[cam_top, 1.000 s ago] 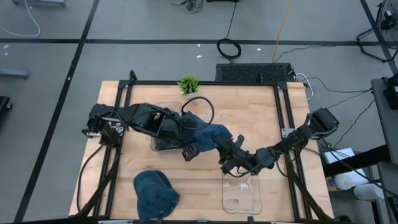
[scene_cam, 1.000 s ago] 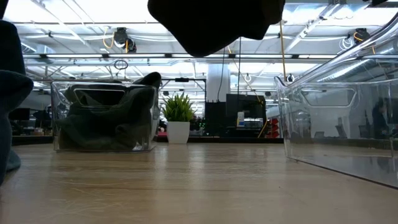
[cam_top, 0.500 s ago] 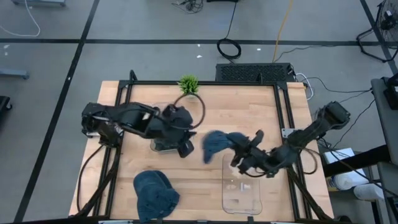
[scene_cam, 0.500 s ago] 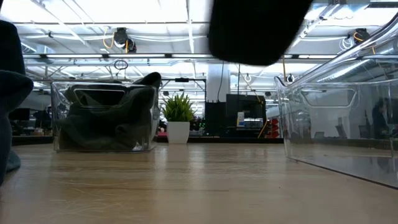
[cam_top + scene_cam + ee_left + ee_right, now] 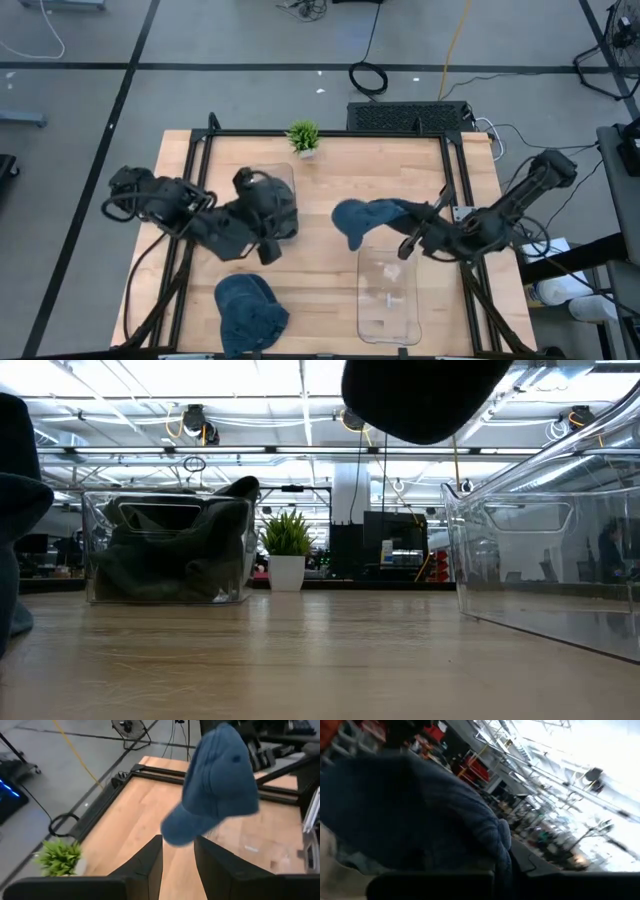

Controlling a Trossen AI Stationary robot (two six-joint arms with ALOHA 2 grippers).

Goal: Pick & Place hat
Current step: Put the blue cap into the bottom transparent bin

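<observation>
On the counter [image 5: 400, 170], one bin [image 5: 268, 205] stands left of the middle, and a plant [image 5: 303, 137] stands behind it at the far edge. A second bin [image 5: 388, 295] stands at the front right. One hat [image 5: 365, 220] hangs above its far end, in the right hand [image 5: 418, 236]. Another hat [image 5: 250, 310] lies at the front left. The left hand [image 5: 262, 245] is above the first bin.

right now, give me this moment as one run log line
right tool: shut on blue denim cap | cap: lifted beside clear plastic bin | left tool: open, empty
</observation>
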